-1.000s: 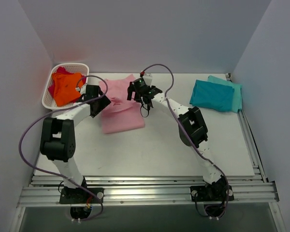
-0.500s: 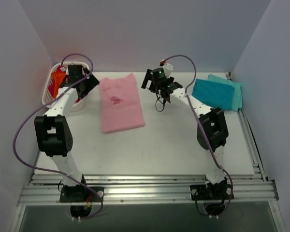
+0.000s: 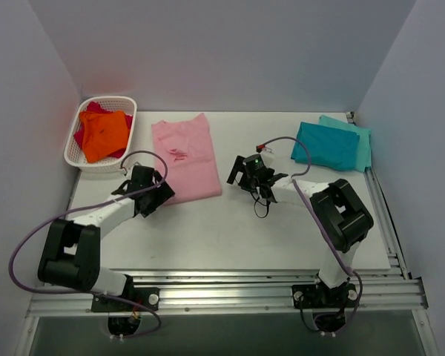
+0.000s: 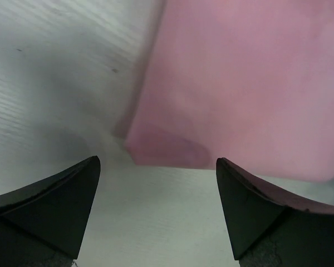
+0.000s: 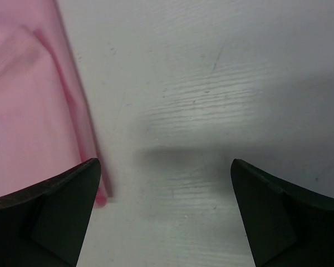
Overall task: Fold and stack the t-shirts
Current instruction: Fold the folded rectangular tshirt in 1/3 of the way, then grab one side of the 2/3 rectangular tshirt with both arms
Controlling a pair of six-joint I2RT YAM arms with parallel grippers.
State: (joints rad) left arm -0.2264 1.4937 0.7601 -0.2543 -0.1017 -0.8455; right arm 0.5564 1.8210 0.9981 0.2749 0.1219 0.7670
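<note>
Top external view: light pink cotton t-shirt (image 3: pixel 184 159) lies left-centre on the tabletop (image 3: pixel 230 230), long axis near-to-far. Left end effector (image 3: pixel 150 194) sits at its near-left corner, right end effector (image 3: pixel 254 176) off its right edge, both spread apart, empty.

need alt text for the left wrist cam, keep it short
A corner of the light pink t-shirt lies flat on the white table, just ahead of the open left tool. The tool's two dark fingers sit at the bottom edge, spread wide and holding nothing. The image is slightly blurred.
</note>
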